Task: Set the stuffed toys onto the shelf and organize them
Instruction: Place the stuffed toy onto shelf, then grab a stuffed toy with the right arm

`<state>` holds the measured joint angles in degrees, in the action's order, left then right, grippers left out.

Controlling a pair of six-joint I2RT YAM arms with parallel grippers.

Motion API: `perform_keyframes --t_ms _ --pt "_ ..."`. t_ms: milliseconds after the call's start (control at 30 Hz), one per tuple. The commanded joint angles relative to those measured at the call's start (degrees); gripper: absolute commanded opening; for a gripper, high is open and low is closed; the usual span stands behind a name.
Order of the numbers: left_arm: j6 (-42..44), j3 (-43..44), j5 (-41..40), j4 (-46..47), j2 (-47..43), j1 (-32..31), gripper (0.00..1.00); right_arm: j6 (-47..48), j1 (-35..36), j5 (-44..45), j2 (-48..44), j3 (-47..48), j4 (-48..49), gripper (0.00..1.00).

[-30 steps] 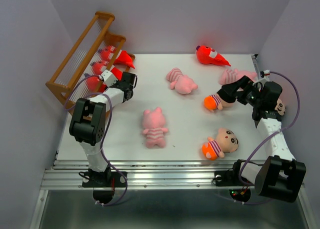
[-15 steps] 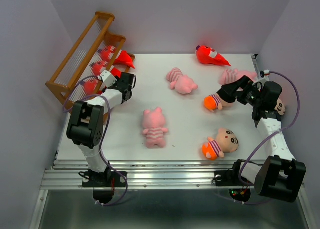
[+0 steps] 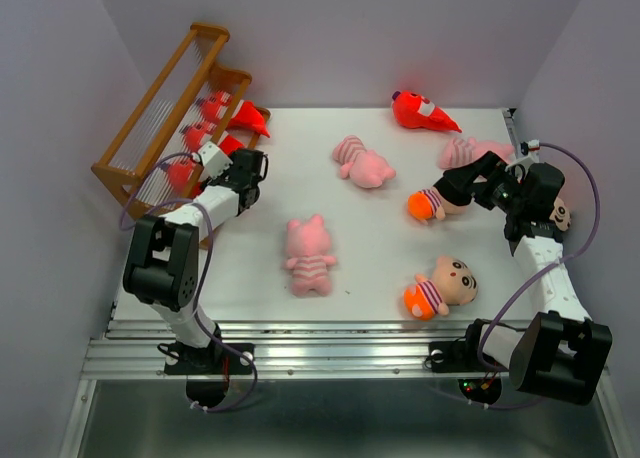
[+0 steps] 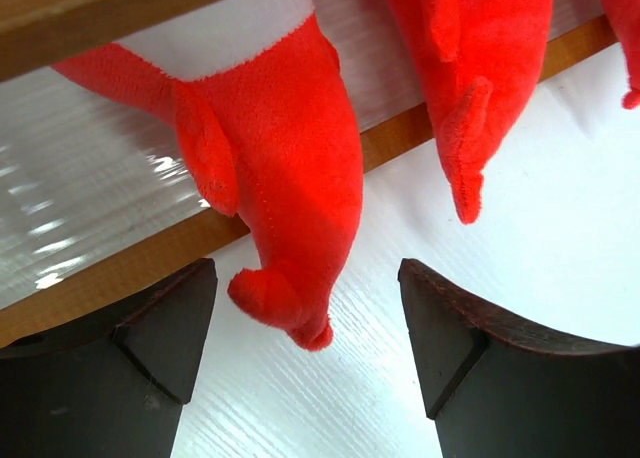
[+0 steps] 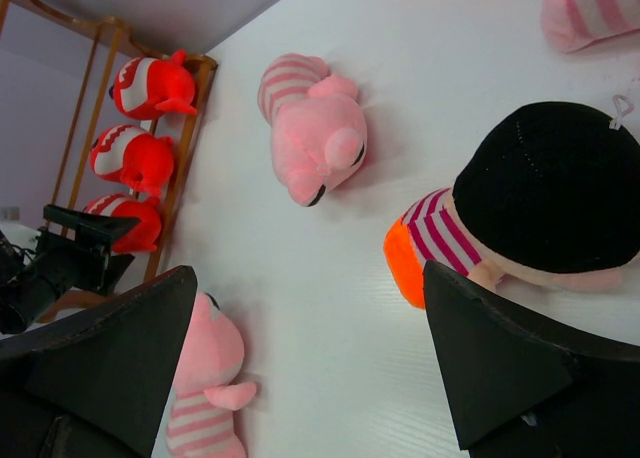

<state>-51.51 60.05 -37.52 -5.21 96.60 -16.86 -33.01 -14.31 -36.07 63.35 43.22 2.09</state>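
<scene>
The red monster (image 4: 290,178) is cut off by the top edge. One boy doll (image 3: 561,216) is largely hidden behind the right arm (image 3: 540,193).

Bright, even light with soft shadows; glare streaks the shelf (image 4: 90,198) close up

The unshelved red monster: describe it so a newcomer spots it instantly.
On the white table, look along the far edge, right of centre. The red monster lies there alone; the other three red ones sit on the wooden shelf at left.
</scene>
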Motion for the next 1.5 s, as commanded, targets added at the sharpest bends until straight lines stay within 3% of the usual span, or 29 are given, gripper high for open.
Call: perform_keyframes --t_ms 0,400,533,667,800,933,1067,1467 --pt "3.5 -1.4 1.7 2.2 -5.8 0.0 0.87 0.2 -0.5 -0.6 -1.6 0.3 3.1 1.0" --pt "14.1 -5.1 12.6 2.3 -15.4 -0.5 0.91 2.9 -0.5 -1.8 -2.1 0.6 3.1 1.0" --pt "22.0 -6.1 21.4 3.4 -20.9 -0.7 0.92 9.1 -0.5 -7.7 -2.9 1.5 3.0 1.0" --pt "30.0 -4.5 40.6 4.8 -27.1 -0.8 0.99 15.9 -0.5 -18.1 -5.2 0.9 5.0 1.0" --pt "33.3 -1.3 50.9 4.2 -31.1 -0.8 0.99 20.5 -0.5 -23.6 -4.3 1.0 6.0 1.0" --pt "36.5 4.5 51.8 0.9 -35.8 -0.8 0.99 24.8 -0.5 -23.4 0.4 3.6 2.2 1.0" --pt "38.4 7.8 50.4 -1.6 -38.9 -0.8 0.99 31.0 -0.5 -20.1 7.6 12.2 -6.5 1.0" --pt "36.6 -4.9 49.6 -0.6 -50.0 -0.8 0.99 22.6 -0.5 -2.0 38.6 44.6 -12.3 1.0"
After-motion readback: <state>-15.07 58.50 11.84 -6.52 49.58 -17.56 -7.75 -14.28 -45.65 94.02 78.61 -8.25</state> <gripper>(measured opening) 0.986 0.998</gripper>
